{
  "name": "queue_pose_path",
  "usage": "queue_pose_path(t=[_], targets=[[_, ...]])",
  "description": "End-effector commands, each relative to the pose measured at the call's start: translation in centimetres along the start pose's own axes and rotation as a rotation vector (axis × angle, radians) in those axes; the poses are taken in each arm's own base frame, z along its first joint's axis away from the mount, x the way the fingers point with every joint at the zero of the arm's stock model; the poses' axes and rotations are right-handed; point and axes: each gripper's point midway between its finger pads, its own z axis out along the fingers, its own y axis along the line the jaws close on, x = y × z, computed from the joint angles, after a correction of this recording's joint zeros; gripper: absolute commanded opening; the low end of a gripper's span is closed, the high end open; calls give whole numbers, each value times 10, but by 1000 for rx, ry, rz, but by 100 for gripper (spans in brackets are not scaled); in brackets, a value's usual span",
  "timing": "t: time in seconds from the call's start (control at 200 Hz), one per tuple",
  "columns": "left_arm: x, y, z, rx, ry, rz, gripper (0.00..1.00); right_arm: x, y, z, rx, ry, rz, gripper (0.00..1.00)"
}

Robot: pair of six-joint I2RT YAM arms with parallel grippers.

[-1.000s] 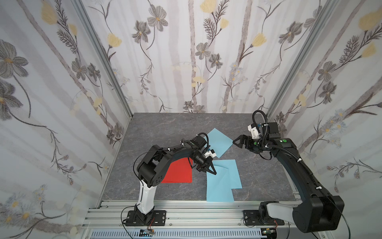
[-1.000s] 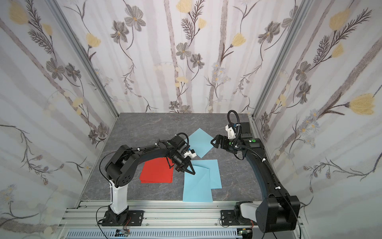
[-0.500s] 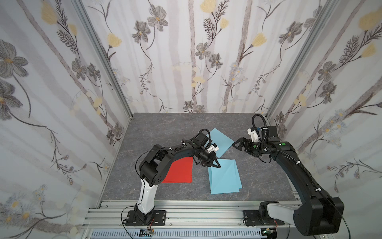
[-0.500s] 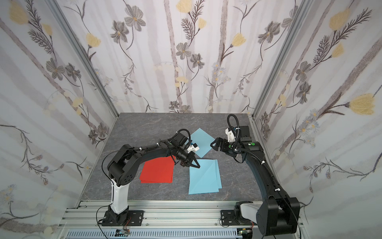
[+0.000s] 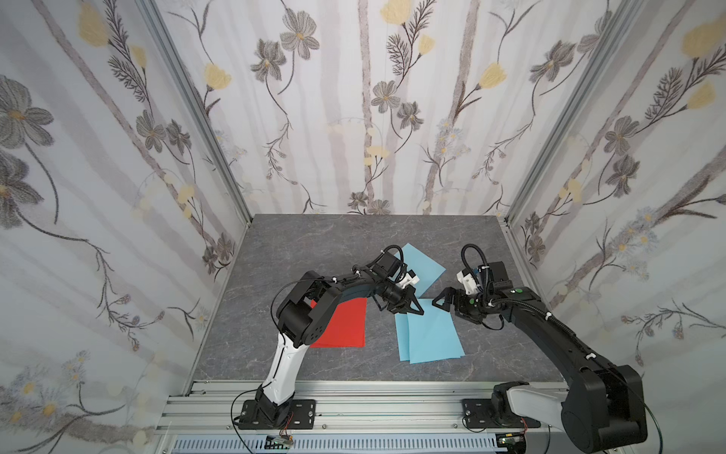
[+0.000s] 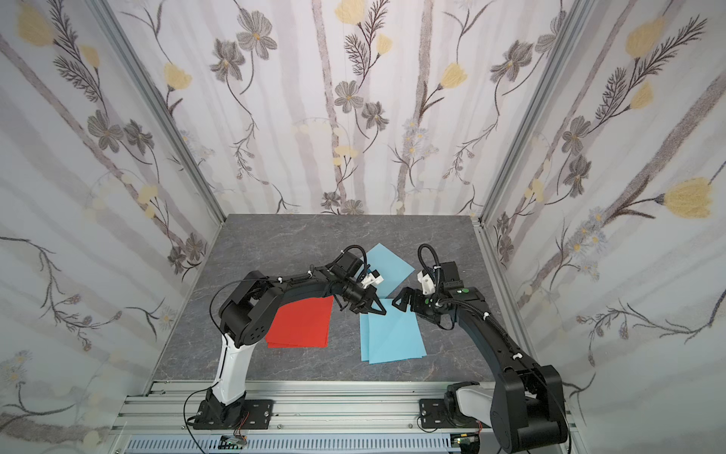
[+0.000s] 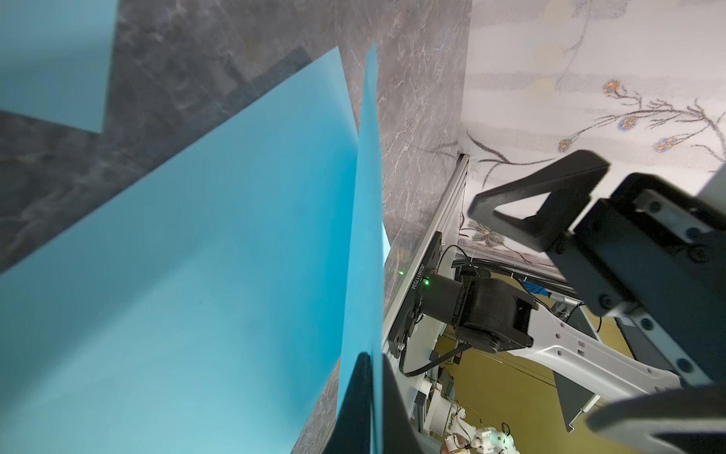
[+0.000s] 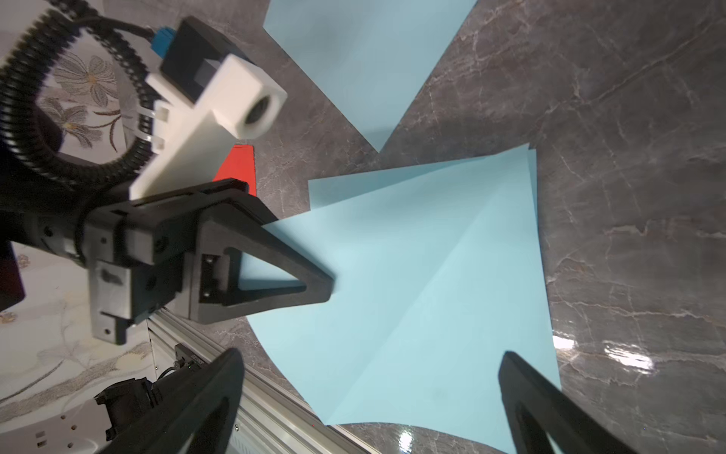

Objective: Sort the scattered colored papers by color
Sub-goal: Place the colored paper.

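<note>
L gripper (image 5: 414,310) is pinched shut on the far corner of a blue sheet (image 5: 436,334), fingers pressed together w/ the paper between them. In the L wrist view that sheet (image 7: 367,236) runs edge-on straight out of the closed fingers (image 7: 359,397), so the gripped end is lifted off the table (image 5: 314,243) and the sheet bends along a diagonal. In the R wrist view the same sheet (image 8: 412,283) fans out from the L gripper (image 8: 330,283), its far end lying flat.

A second blue sheet (image 5: 401,342) lies under it, a bit skewed, showing as a strip on the side toward the red stack. A third blue sheet (image 5: 422,267) lies flat farther back on the table, turned at an angle, just behind both grippers and apart from the pair.

R gripper (image 5: 438,302) hangs w/ fingers spread wide, nothing between them, right beside the L gripper and over the far edge of the blue pair. From its own wrist cam the two fingers (image 8: 220,377) frame the held sheet below.

Red stack (image 5: 347,324) sits flat on the L arm's side, partly under that arm, well clear of the blues; how many sheets are in it I can't tell.
</note>
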Motion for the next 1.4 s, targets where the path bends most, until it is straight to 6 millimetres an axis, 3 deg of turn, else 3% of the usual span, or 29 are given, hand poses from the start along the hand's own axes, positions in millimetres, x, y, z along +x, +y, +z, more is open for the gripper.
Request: queue_pose_path(t=[0.0,0.46,0.664,0.694,0.834,1.394], targets=[[-2,-2,0,-1,-5,15,0,-4,3,9,-34,-29,10,100],[10,6,-1,-29,38,-8,0,-2,2,37,-36,-4,9,100],[14,11,-1,-48,59,-16,0,5,-7,50,-17,12,20,100],[7,2,-3,-39,47,7,0,6,-9,52,-14,13,23,100],[7,3,-2,-40,50,3,0,9,-17,61,13,23,32,100],[3,10,0,-87,63,-22,0,9,-26,68,53,20,43,100]])
